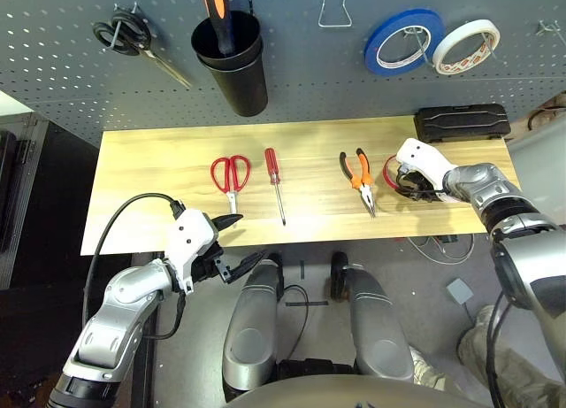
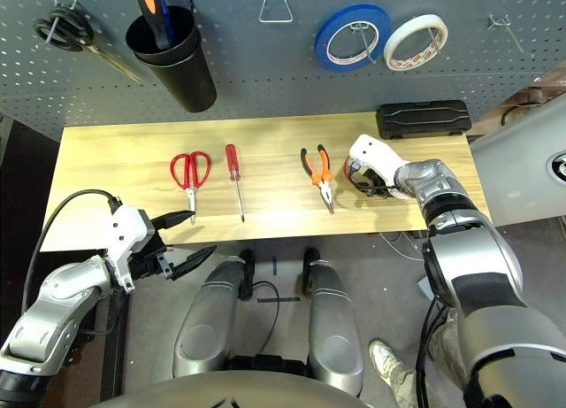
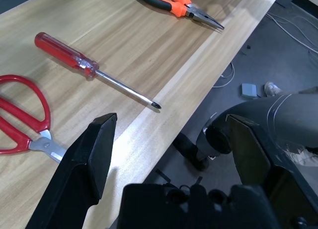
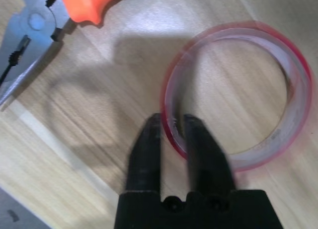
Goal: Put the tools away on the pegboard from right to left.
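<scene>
My right hand [image 4: 171, 127] is closing on the wall of the red tape ring [image 4: 233, 92], which lies flat at the right end of the surface [image 1: 159, 160], just right of the pliers [image 1: 361, 180]. My left hand [image 1: 232, 244] is released, off the near edge. The thin wall may slip or buckle on lifting. The black cup [image 1: 234, 67] on the pegboard [image 1: 292, 36] holds an orange-and-black handle.

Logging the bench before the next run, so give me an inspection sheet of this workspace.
Surface: wooden table, bare apart from the items below.
Job's things: red tape ring, pliers, screwdriver, red scissors in a row; pegboard behind.
Clutter: black case; blue tape, white tape, black scissors, black cup on the board.
Grippers: right tool closing on the ring's wall; left tool open, off the table.
Cables: black cable at left arm.
Surroundings: grey floor.
</scene>
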